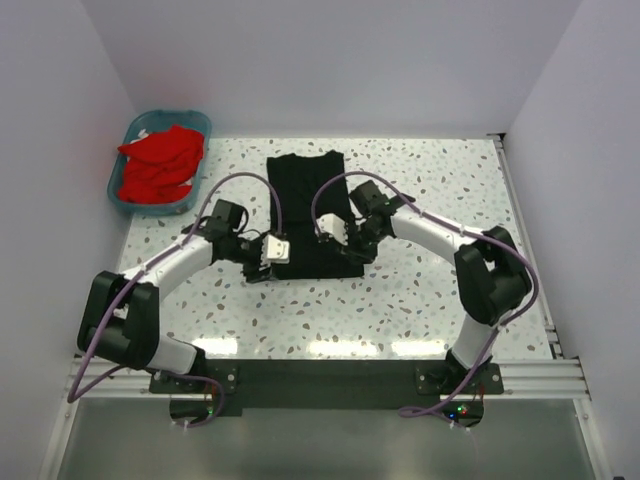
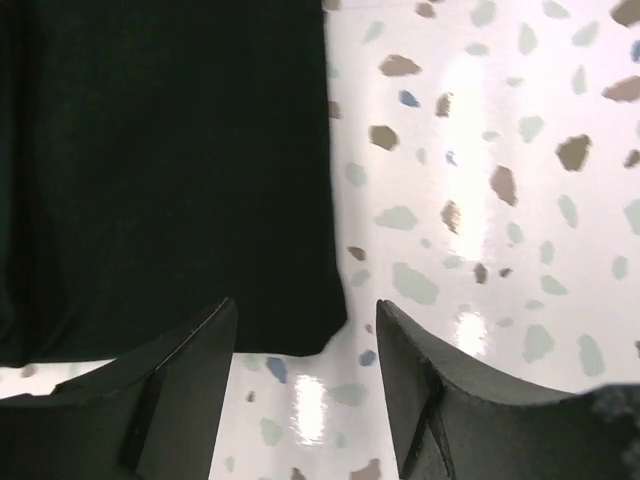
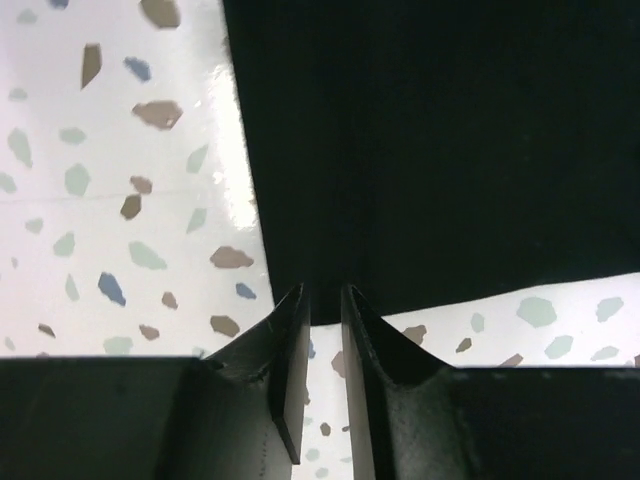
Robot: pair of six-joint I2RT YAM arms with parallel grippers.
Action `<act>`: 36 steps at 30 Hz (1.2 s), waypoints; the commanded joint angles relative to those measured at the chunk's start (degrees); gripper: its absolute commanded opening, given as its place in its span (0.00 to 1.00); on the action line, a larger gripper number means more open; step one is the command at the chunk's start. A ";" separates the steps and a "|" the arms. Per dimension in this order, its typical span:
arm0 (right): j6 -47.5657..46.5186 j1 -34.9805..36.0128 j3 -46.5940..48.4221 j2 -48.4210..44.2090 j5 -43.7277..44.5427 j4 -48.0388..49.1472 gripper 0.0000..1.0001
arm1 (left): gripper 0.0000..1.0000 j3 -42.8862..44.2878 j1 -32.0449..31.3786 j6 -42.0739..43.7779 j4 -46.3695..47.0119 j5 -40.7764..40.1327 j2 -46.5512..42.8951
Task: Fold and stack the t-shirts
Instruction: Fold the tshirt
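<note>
A black t-shirt [image 1: 305, 190] lies folded into a long narrow strip mid-table. My left gripper [image 1: 265, 268] is low at the strip's near left corner. In the left wrist view it [image 2: 305, 330] is open, with that cloth corner [image 2: 170, 180] reaching in between the fingertips. My right gripper [image 1: 330, 240] hovers over the strip's near half. In the right wrist view it [image 3: 324, 295] shows a narrow slit, its tips at a hem of the black cloth [image 3: 440, 150]. Whether the tips pinch that hem is unclear. Red t-shirts [image 1: 160, 165] are heaped in the basket.
A teal plastic basket [image 1: 118, 188] stands at the far left corner, against the left wall. White walls close in the table on the left, back and right. Speckled tabletop [image 1: 440, 290] surrounds the black strip.
</note>
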 commanded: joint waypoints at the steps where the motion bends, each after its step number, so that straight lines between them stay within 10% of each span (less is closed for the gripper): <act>1: 7.84 -0.76 4.24 2.04 -0.70 6.96 0.22 | 0.62 5.22 0.60 -7.18 8.55 1.14 1.91; 17: 16.64 -3.13 25.35 22.53 0.62 9.59 0.07 | 0.48 31.16 3.76 -23.64 10.67 1.24 29.76; 36: 19.72 -4.19 33.26 28.34 7.82 15.48 0.10 | 0.48 31.34 6.14 -17.57 7.59 3.79 27.93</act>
